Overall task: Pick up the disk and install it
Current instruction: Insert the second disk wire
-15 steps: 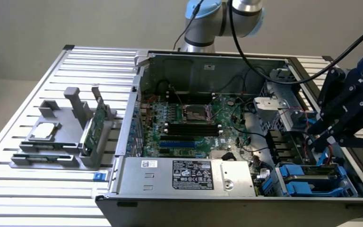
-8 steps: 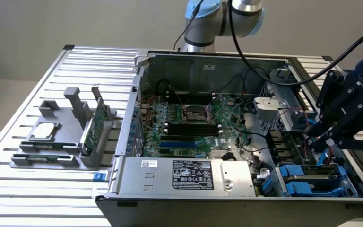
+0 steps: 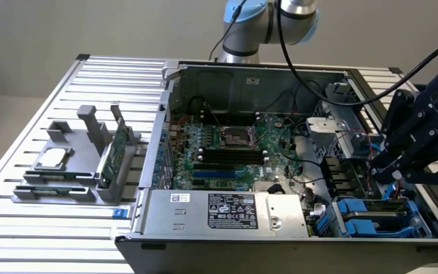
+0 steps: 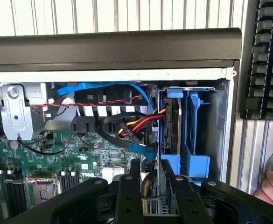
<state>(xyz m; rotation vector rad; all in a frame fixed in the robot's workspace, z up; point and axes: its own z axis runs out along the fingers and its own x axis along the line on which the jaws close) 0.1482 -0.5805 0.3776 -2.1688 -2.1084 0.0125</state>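
The disk point(image 4: 170, 126) stands on edge in the blue drive bay point(image 4: 194, 140) at the corner of the open computer case, its blue rail tab at the far end. My gripper point(image 4: 151, 186) is over the cables beside the bay, with a black finger point(image 4: 129, 196) on each side and a thin grey edge between them. In the exterior view, the gripper point(image 3: 390, 174) hangs just beside the blue bay point(image 3: 371, 220) on that view's right. Cables hide part of the disk's side.
Red, yellow and black cables point(image 4: 131, 123) bunch beside the bay. The motherboard point(image 3: 227, 148) and power supply point(image 3: 230, 210) fill the case. A grey holder point(image 3: 67, 171) with a processor chip point(image 3: 55, 158) and green card point(image 3: 112, 154) sits on the exterior view's left. A keyboard point(image 4: 267, 56) and a person's hand point(image 4: 272, 186) lie outside the case.
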